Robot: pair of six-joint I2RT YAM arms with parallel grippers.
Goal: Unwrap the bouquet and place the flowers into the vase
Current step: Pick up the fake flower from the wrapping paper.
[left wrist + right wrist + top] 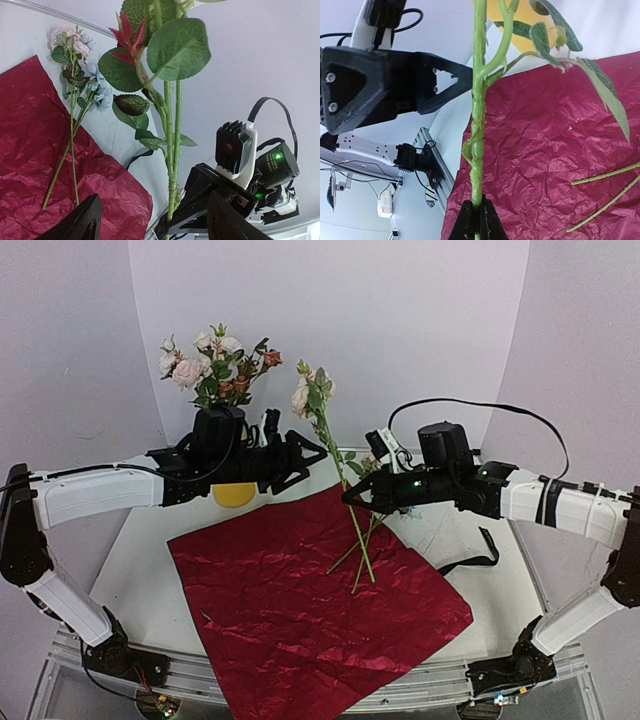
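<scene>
Red wrapping paper (320, 620) flat up front w/ loose stems (362, 558) lying on its far part, R gripper (475, 212) clamped on one upright flower stem (337, 455), L gripper (316, 451) open just beside it, gripping nothing, yellow vase (235, 496) at back behind L arm w/ blooms (212, 365) in it.

Flower stem (341, 476) upright before left end effector (318, 448); left arm (100, 495) crosses vase (237, 496).

Dark red wrapping paper (300, 590), yellow vase (235, 496), green stems (355, 530), white and pink blooms (190, 368).
</scene>
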